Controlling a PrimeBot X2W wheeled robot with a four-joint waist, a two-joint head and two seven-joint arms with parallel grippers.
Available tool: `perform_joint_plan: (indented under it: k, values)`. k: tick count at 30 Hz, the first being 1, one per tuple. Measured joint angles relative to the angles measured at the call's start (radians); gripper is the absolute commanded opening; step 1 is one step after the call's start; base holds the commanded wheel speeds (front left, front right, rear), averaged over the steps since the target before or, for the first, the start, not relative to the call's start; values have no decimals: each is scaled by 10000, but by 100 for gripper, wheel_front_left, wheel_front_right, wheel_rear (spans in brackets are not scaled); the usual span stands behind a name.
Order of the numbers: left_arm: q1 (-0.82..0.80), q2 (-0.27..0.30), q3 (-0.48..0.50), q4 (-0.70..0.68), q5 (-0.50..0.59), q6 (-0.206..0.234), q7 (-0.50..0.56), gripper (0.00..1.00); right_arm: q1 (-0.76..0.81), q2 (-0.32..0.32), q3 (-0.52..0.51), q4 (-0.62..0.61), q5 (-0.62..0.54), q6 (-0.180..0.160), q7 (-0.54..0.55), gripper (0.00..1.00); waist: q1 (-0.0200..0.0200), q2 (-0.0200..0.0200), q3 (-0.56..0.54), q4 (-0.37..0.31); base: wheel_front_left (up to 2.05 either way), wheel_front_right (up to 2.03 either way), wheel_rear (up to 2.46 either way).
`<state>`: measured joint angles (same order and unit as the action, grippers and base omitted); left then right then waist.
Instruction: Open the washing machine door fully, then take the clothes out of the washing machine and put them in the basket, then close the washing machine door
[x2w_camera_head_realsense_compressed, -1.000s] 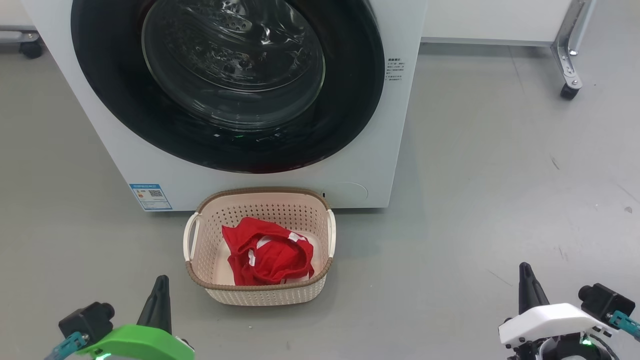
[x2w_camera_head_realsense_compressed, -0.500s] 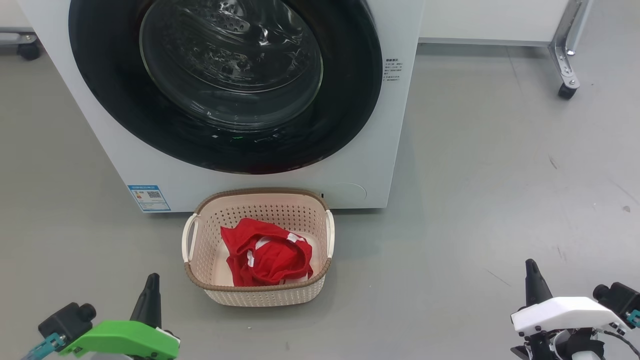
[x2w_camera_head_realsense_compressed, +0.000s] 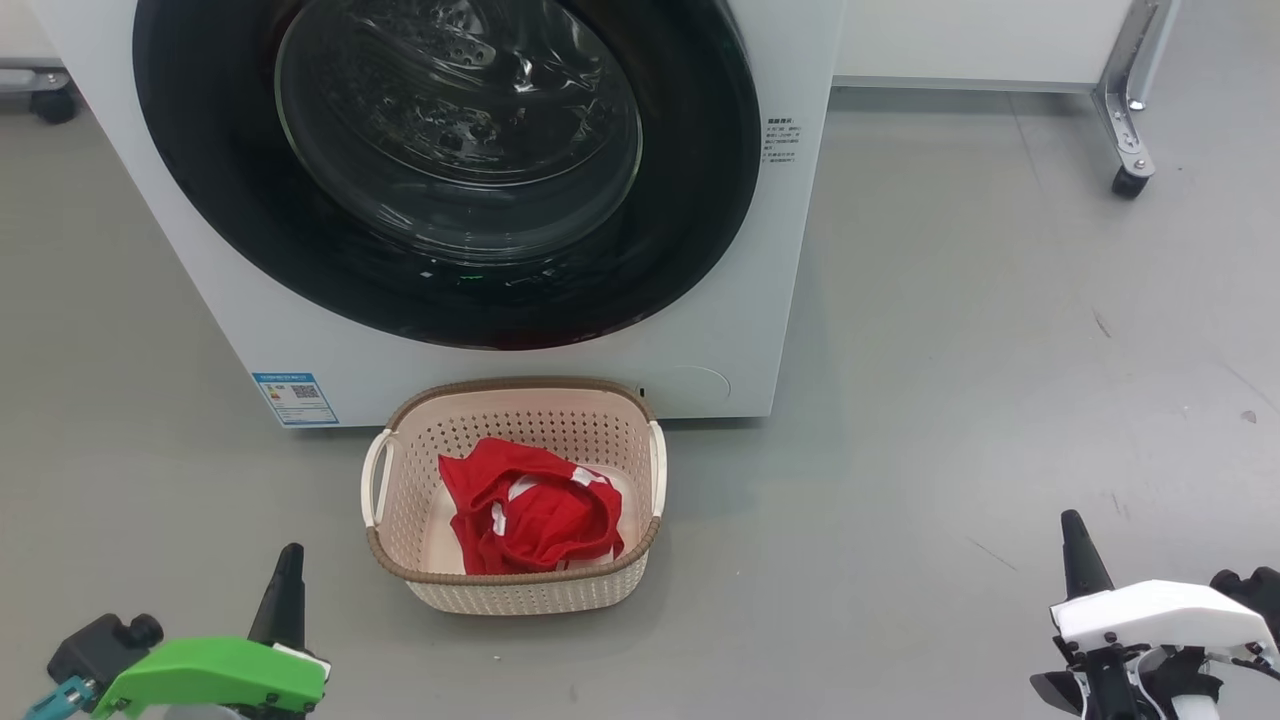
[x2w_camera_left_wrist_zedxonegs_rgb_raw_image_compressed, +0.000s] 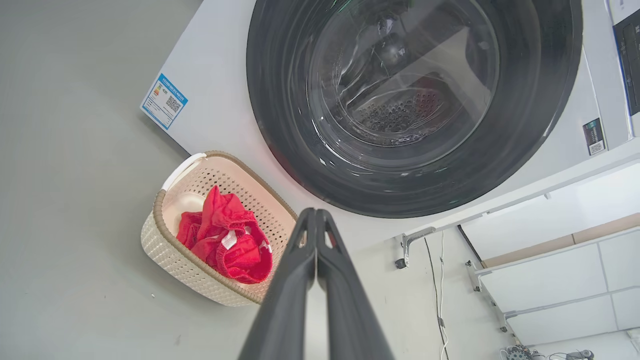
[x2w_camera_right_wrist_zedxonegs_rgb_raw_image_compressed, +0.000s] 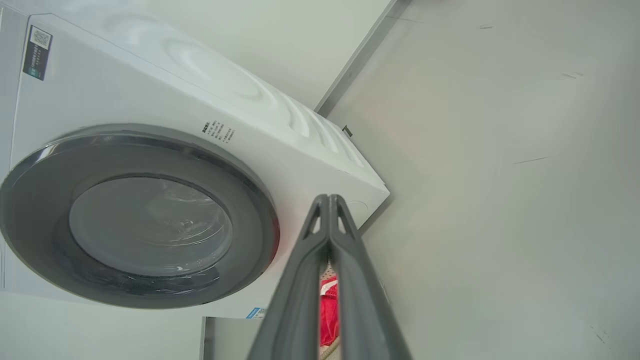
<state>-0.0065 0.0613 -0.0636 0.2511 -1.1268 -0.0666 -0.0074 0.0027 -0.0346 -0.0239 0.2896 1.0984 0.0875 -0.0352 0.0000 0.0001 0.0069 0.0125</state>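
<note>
We stand in a test lab. We see bare grey floor (x2w_camera_head_realsense_compressed: 980, 330), a wheeled frame (x2w_camera_head_realsense_compressed: 1122, 125), white panels (x2w_camera_left_wrist_zedxonegs_rgb_raw_image_compressed: 540, 280).

left gripper (x2w_camera_head_realsense_compressed: 288, 562) now sits slightly higher and further left in the head view | right gripper (x2w_camera_head_realsense_compressed: 1074, 532) higher, further right

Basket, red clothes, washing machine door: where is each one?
basket (x2w_camera_head_realsense_compressed: 520, 596), head view, front perforated wall.
red clothes (x2w_camera_head_realsense_compressed: 535, 520), head view, middle of the heap.
washing machine door (x2w_camera_head_realsense_compressed: 700, 180), head view, black rim's right side.
</note>
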Motion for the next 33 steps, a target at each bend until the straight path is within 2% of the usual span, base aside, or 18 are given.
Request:
perform_joint_plan:
  k: [33]
  values:
    - [-397,-151,1152,217,-4105,-458,957,0,-548,-48,-840,-35,4372,257,1151,0,0,0,-37,-109,0,0,0]
